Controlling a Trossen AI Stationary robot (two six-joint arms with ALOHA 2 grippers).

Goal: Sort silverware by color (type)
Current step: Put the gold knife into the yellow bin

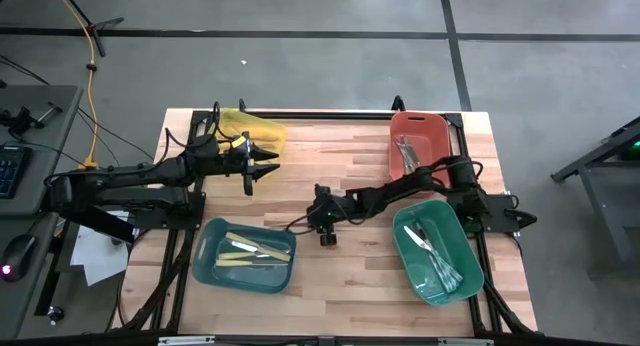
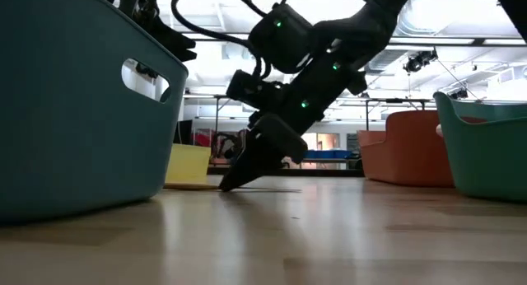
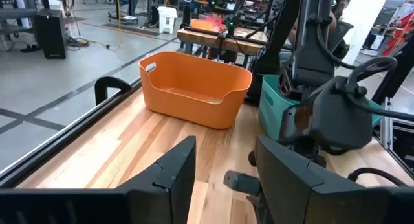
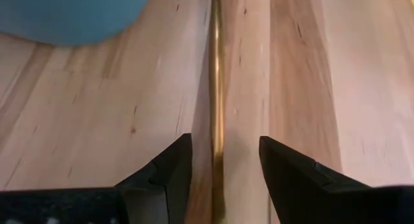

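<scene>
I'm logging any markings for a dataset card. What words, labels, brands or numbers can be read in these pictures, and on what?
None can be read.
The four bins, such as the orange bin, show no lettering.
The arms show only green lights, no legible marks.
Background room signs in the low view are too small and blurred to read.

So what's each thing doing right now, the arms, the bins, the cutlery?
Right gripper: jaws open, down at the table, straddling the gold utensil.
Gold utensil: lying flat on the wood, not lifted.
Left gripper: jaws open, empty, beside the yellow bin.
Yellow bin: contents hidden.
Orange bin: holds silver pieces.
Green bin: holds silver pieces.
Blue bin: holds cream pieces.
</scene>
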